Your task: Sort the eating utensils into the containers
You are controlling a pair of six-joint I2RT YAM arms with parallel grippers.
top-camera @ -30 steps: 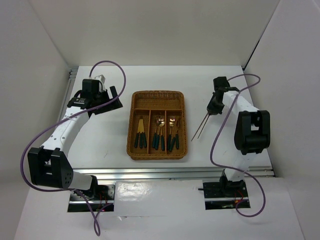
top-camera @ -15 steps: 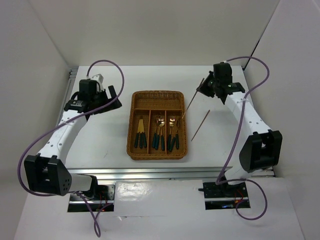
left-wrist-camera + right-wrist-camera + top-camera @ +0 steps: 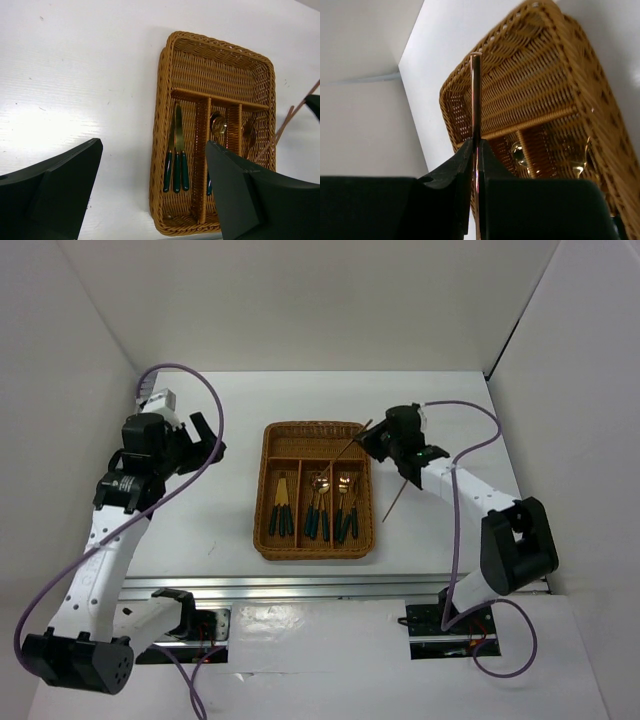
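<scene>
Right tool (image 3: pixel 475 148) pinches one chopstick (image 3: pixel 476 95) above the wicker tray (image 3: pixel 555 70); left tool (image 3: pixel 153 145) gapes wide, empty

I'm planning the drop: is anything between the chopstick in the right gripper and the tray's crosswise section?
Nothing visible does. The right gripper holds the chopstick slanting above the far right corner of the tray, and the crosswise section beneath it holds no utensils.

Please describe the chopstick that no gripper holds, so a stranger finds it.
Find the rectangular brown woven wicker tray in the middle of the white table. Right of its right rim, one thin brown-gold chopstick lies slanted on the table; its twin is pinched in the right gripper above the tray.
</scene>
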